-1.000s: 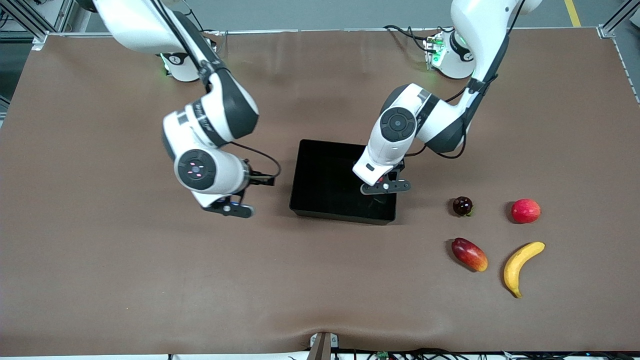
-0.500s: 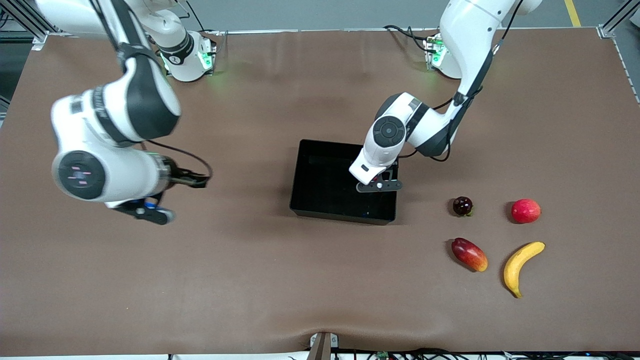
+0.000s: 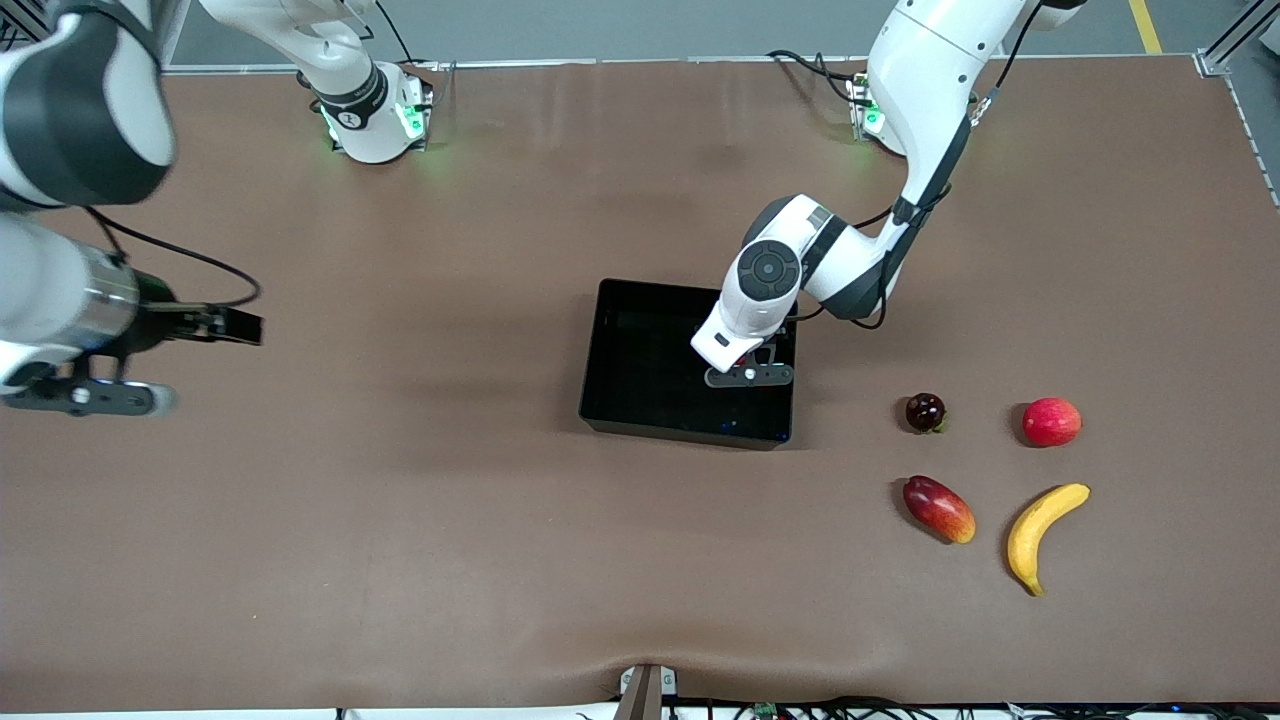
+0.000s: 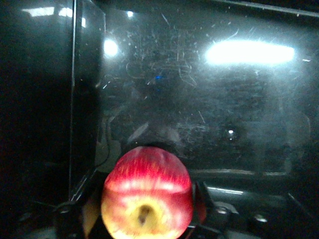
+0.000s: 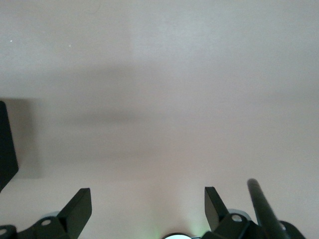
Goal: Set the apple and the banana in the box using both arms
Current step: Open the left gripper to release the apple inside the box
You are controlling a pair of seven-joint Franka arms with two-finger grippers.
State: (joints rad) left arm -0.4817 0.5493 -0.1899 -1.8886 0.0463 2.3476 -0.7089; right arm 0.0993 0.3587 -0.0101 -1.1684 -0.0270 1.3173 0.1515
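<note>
Brown table [image 3: 400,560], left gripper [image 3: 748,377] releasing apple [image 4: 147,196] — in box [image 3: 640,400]

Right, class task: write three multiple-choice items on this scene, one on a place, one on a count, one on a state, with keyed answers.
1. Where is the apple?
A. Between the left gripper's fingers in the box
B. Beside the banana
C. Under the right gripper

2. How many fruits lie on the table?
A. Two
B. Four
C. Six

3. What state is the right gripper in?
A. Shut on the banana
B. Shut on nothing
C. Open

Answers: 1 A, the left wrist view shows the apple down in the black box. 2 B, four lie toward the left arm's end. 3 C, its fingers stand apart over bare table.
</note>
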